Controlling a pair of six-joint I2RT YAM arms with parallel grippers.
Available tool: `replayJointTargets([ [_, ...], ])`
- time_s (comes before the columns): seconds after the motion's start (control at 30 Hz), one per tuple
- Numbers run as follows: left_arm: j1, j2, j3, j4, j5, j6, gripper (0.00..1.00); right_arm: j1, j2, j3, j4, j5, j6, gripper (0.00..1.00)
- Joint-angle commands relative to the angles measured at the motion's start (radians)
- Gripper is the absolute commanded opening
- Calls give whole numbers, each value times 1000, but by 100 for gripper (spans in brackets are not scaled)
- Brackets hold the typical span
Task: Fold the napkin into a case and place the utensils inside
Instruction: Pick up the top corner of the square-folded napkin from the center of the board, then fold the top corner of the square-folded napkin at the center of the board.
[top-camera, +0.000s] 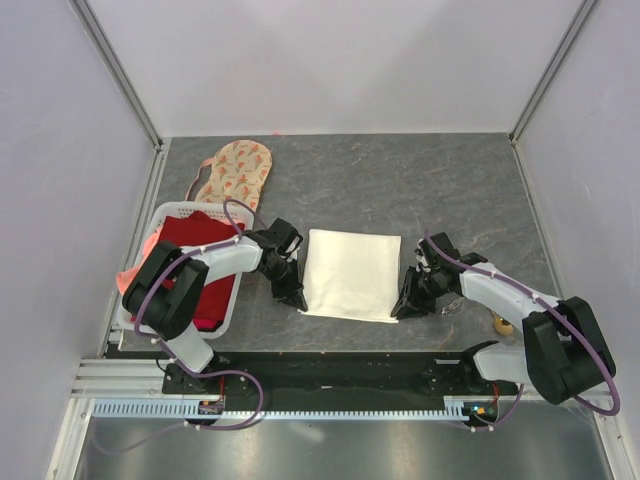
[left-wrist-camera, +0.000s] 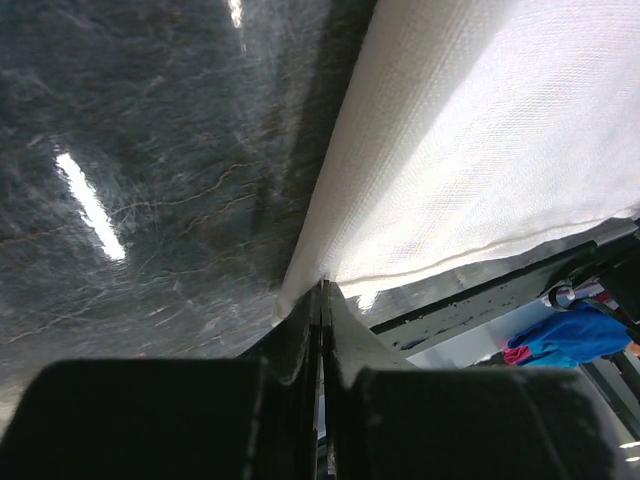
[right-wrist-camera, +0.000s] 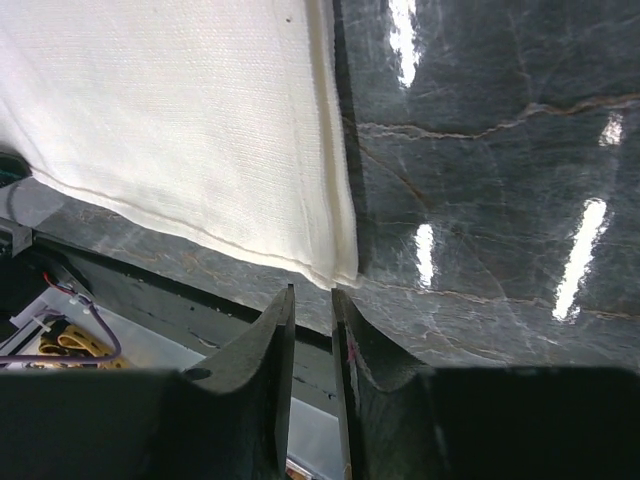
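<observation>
Since the napkin (top-camera: 352, 275) lies flat in the middle of the top view with a gripper at each of its bottom corners, the step in hand looks like a fold of the near edge toward the top of the frame, narrowing the cloth toward the case. At lower centre of its wrist view, the left gripper (left-wrist-camera: 322, 290) has its fingers pressed together with no gap. The cloth's corner is right at their tips, but I cannot tell whether a layer is caught between them. The right gripper (right-wrist-camera: 312, 292) stands slightly parted, and the napkin's corner sits just beyond its tips, not yet between them.

To do this well, I judge that the right side should close on its corner before either arm lifts, taking both layers that show along that edge. Both arms should then rise evenly and travel together, so the thin cloth neither skews nor drags on the dark table (top-camera: 450, 190). A pinch on one side alone would likely pull the square crooked.

At lower right of the top view, a small gold-coloured thing (top-camera: 499, 323) shows beside the right arm. It is probably one of the utensils, but too hidden to name. Left of the napkin, a white basket (top-camera: 172, 210) holds a red cloth (top-camera: 195, 240), close to the left arm. Farther off, in the upper left, a peach floral cloth (top-camera: 237, 170) lies well apart. Neither cloth lies across the path of the fold.
</observation>
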Motion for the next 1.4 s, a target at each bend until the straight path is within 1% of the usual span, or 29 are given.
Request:
replayJointTargets([
  [0.0,-8,-27,-11,39,23,-26,5,7,9,-12,50,-6,41,28],
  [0.47,-11,-39,-19,36,32,-25,5,17,18,-55,89,11,62,28],
  [0.53,-11,-37,-20,36,33,-26,5,18,23,-52,94,9,69,26],
  [0.57,-11,-39,-20,34,32,-25,5,18,26,-49,97,6,69,25],
  [0.67,-12,-39,-19,36,33,-25,5,20,23,-44,93,-5,69,15],
  [0.7,-12,-42,-19,36,33,-25,5,20,18,-41,85,-5,69,9],
  [0.77,-12,-42,-19,34,32,-25,5,20,0,-29,64,-5,64,5],
  [0.8,-12,-42,-19,34,30,-25,5,20,-8,-24,54,-3,59,0],
  [0.93,-14,-40,-25,36,33,-25,4,20,-31,36,-4,-2,30,0],
  [1.03,-15,-42,-29,36,30,-23,4,23,-40,86,-9,4,12,0],
  [1.2,-20,-44,-28,36,33,-22,4,50,49,191,20,4,-17,0],
  [1.37,-29,-76,-26,37,30,-37,5,83,219,312,89,-11,-40,0],
])
